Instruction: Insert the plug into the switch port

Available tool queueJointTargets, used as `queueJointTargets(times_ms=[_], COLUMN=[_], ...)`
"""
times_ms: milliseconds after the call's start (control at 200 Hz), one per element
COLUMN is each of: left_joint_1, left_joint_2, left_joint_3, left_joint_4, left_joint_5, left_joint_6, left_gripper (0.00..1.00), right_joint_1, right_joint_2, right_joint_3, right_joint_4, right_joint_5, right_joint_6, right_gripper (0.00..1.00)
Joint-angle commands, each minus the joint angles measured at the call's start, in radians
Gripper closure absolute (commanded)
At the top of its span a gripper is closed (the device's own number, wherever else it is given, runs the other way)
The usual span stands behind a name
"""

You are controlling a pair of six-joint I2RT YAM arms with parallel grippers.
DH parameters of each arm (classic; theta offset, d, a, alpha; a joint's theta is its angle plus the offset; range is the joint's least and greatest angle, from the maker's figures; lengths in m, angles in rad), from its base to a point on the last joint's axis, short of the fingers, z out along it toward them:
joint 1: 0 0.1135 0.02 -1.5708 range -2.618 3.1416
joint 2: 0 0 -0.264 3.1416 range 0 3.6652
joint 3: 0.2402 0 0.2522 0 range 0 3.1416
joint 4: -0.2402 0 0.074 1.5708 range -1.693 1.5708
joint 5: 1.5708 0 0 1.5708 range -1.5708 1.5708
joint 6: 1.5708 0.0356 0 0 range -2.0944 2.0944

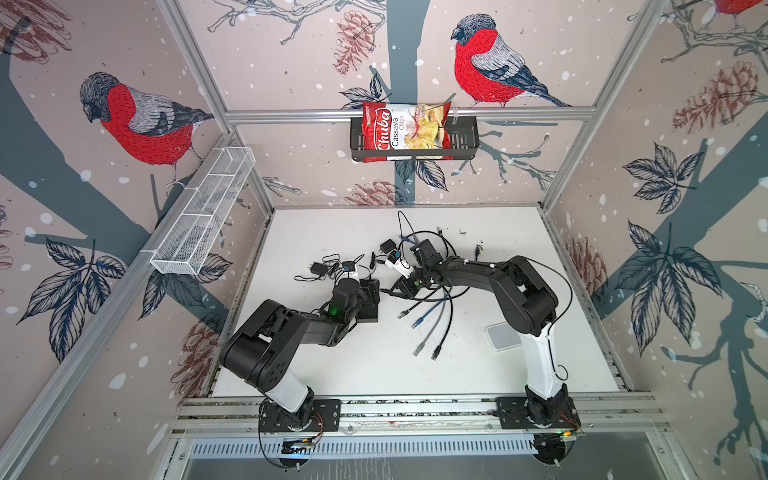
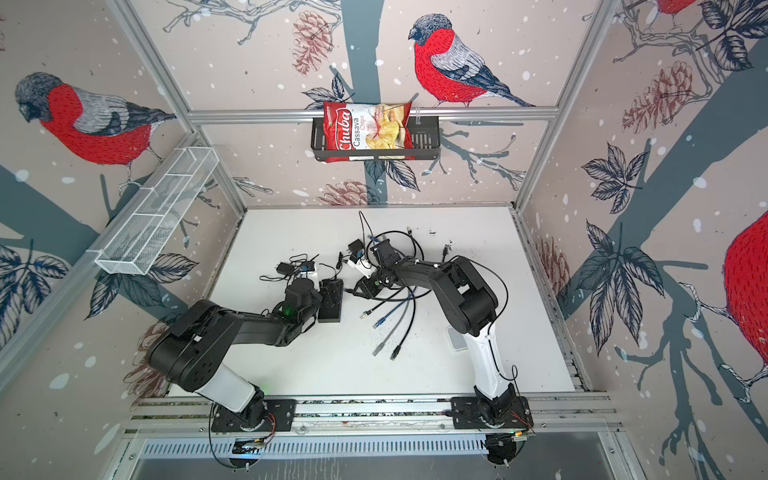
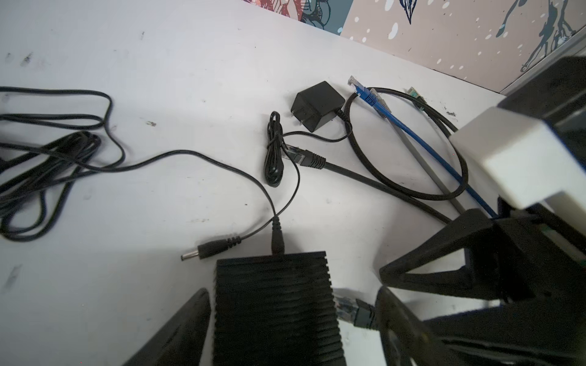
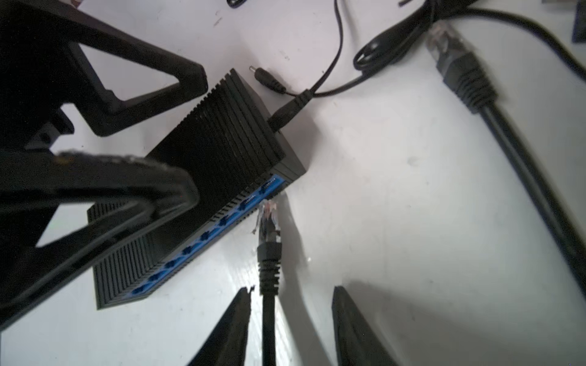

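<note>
We see the black network switch (image 4: 222, 149) lying flat on the white table (image 4: 412, 190), its blue row of ports (image 4: 203, 236) turned toward the right gripper (image 4: 293, 291). That gripper's jaws stand apart. The black Ethernet cable (image 4: 268, 320) runs between its fingers (image 4: 234, 326) unpinched, with a gap on either side. At the cable's end the plug (image 4: 269, 231) sits low over the table. Its clear tip is right at the port row, near the end of the switch where the power lead enters. We cannot tell whether the tip is seated in a port or only rests against the blue face.

The left gripper (image 3: 293, 298) straddles the switch, jaws spread wide, with one finger along each long side. In the left wrist view the plug sits between the switch and one of those fingers. We cannot tell whether either finger touches the housing.

A barrel power plug (image 4: 285, 111) is pushed into the short end of the switch, and a loose barrel connector (image 4: 268, 80) lies just beside it. Another black Ethernet plug (image 4: 456, 60) lies free, well apart from the switch. In both top views several loose cable ends (image 1: 417, 324) (image 2: 379, 323) fan out on the table between the two arms.
</note>
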Motion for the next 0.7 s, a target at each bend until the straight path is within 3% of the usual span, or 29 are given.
queueJointTargets(times_ms=[0,185,415,520,695], left_joint_1=[0.002,0.0,0.003,0.005,0.011], left_joint_2=[-0.024,-0.102,-0.202,-0.244,-0.314], left_joint_3=[-0.014,-0.052,-0.087,-0.116,-0.164], left_joint_4=[0.021,0.005,-0.035,-0.037,-0.054], left_joint_5=[-0.035,-0.092,-0.129,-0.14,-0.16], left_joint_6=[0.011,0.009,0.012,0.006,-0.004], left_gripper=[0.19,0.19,0.18,0.18,0.18], right_joint_1=[0.007,0.061,0.151,0.178,0.183], right_joint_2=[-0.035,-0.128,-0.194,-0.181,-0.143], right_joint_3=[-0.025,-0.152,-0.282,-0.284,-0.245], right_joint_4=[-0.007,0.158,0.343,0.379,0.363], right_joint_5=[0.091,0.277,0.397,0.457,0.454], right_joint_6=[-0.127,-0.332,-0.596,-0.643,-0.675], right_gripper=[0.53,0.52,0.53,0.53,0.55])
